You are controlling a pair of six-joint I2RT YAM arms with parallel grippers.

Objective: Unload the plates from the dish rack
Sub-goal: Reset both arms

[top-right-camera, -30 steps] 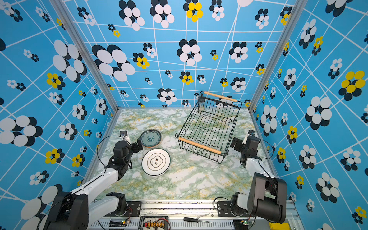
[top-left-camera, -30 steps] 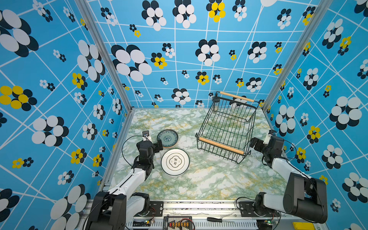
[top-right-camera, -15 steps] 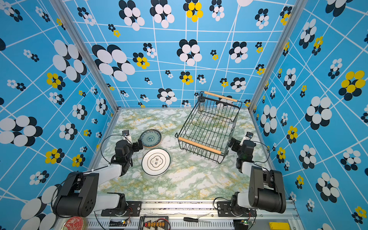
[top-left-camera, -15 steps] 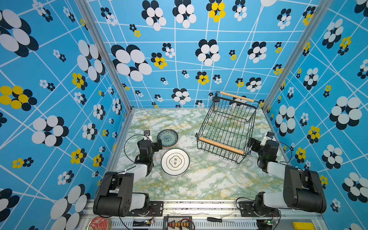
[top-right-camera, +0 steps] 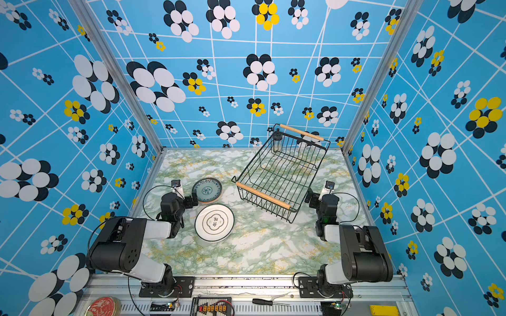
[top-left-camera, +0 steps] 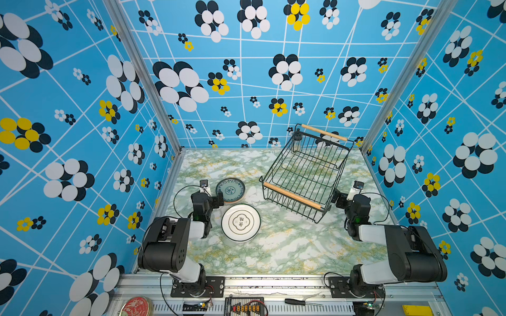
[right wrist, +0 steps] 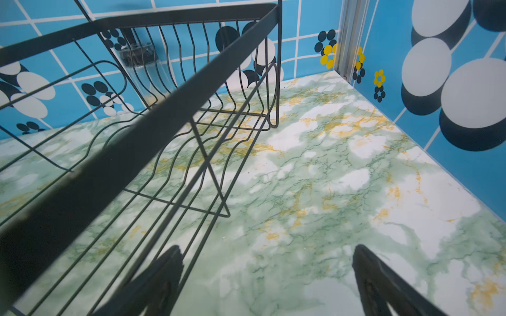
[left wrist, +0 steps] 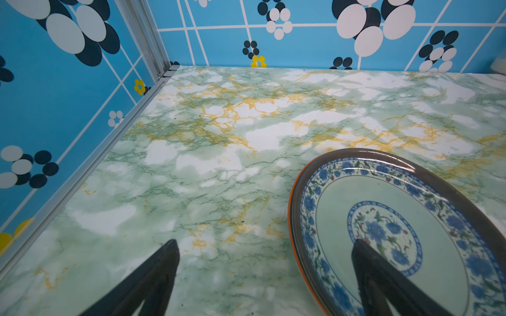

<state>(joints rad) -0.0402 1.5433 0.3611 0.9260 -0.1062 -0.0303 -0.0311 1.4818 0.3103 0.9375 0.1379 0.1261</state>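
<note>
tabletop [top-left-camera: 284, 246] green-veined marble, walls [top-left-camera: 246, 82] blue floral, left pincer [left wrist: 264, 242] and right pincer [right wrist: 267, 246] apart

A robot lab's test cell — printed flower walls [top-left-camera: 82, 109] on aluminium posts [top-left-camera: 142, 74], a marble-film tabletop [top-left-camera: 287, 246], arm bases [top-left-camera: 197, 286] bolted to a metal rail [top-left-camera: 273, 283] with a screwdriver [top-left-camera: 298, 301] on it.

We see the dish rack [top-left-camera: 291, 195] on the worktop's [top-left-camera: 273, 246] right side. On the left, the far plate [top-left-camera: 230, 190] lies just behind the near plate [top-left-camera: 240, 223].
</note>
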